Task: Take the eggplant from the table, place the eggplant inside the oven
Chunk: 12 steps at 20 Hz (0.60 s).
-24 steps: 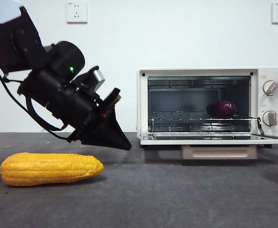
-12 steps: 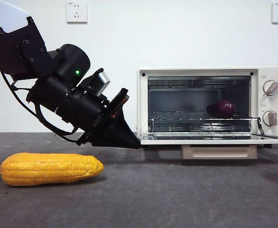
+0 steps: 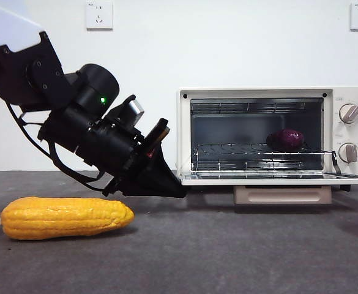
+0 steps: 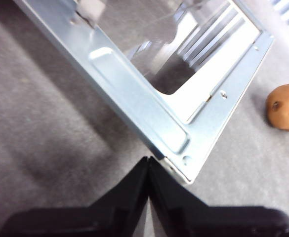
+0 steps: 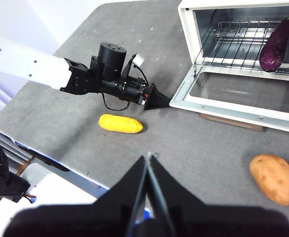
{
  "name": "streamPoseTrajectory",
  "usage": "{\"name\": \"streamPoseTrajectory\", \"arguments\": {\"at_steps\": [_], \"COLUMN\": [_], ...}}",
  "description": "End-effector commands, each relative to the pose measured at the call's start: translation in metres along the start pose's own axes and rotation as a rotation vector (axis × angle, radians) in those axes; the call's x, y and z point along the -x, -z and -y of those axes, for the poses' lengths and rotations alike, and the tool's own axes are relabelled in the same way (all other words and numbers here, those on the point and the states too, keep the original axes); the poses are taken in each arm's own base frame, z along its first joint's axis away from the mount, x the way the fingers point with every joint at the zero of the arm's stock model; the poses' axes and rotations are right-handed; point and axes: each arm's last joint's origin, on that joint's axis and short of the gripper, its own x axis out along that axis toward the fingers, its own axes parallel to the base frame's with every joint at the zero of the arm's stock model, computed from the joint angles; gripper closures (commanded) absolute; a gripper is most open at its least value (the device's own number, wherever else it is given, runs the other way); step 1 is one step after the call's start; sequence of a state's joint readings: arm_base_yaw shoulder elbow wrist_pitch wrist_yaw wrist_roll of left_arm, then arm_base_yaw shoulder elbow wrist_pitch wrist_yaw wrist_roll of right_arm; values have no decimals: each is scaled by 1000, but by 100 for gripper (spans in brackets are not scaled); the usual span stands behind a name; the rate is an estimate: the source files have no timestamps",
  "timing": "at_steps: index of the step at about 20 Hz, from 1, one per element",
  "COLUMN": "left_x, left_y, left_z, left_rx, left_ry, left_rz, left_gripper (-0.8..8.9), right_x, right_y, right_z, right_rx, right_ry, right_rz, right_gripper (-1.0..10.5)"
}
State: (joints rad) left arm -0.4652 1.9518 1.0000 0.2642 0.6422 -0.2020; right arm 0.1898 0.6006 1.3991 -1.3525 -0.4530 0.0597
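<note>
Front view, left to right: corn (image 3: pixel 65 217) lies on tabletop (image 3: pixel 227 251) at left. Left gripper (image 3: pixel 177 191) above and right of corn, tilted down, jaws pressed together, empty, tip at left corner of open oven door (image 3: pixel 276 179). Oven (image 3: pixel 270 136) stands right of gripper. Eggplant (image 3: pixel 286 140) lies on wire rack (image 3: pixel 252 150) inside oven, at right side, well apart from left gripper. Right gripper (image 5: pixel 148 157) high over tabletop, jaws closed, empty, far from eggplant. Potato (image 5: pixel 275 178) on tabletop before oven.

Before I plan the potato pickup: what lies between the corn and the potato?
Only bare table, as the right wrist view shows, between corn and potato.
</note>
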Motion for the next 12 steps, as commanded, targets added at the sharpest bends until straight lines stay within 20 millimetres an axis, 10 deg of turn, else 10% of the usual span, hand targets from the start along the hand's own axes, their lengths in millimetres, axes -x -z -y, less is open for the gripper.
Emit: {"name": "streamPoseTrajectory", "arguments": {"at_steps": [1,12], "left_x": [-5,-1], "left_y": [1,-17], "left_z": [3,4], "left_rx": [11,39], "left_ry": [37,78], "left_rz": [13,106], "left_gripper": [820,820], "right_x": [2,2], "right_y": [2,2], "right_z": [-1,-1], "right_rx": [4,6], "right_ry": [-4,-2], "right_rz": [-13,-12], "right_gripper": [958,958]}}
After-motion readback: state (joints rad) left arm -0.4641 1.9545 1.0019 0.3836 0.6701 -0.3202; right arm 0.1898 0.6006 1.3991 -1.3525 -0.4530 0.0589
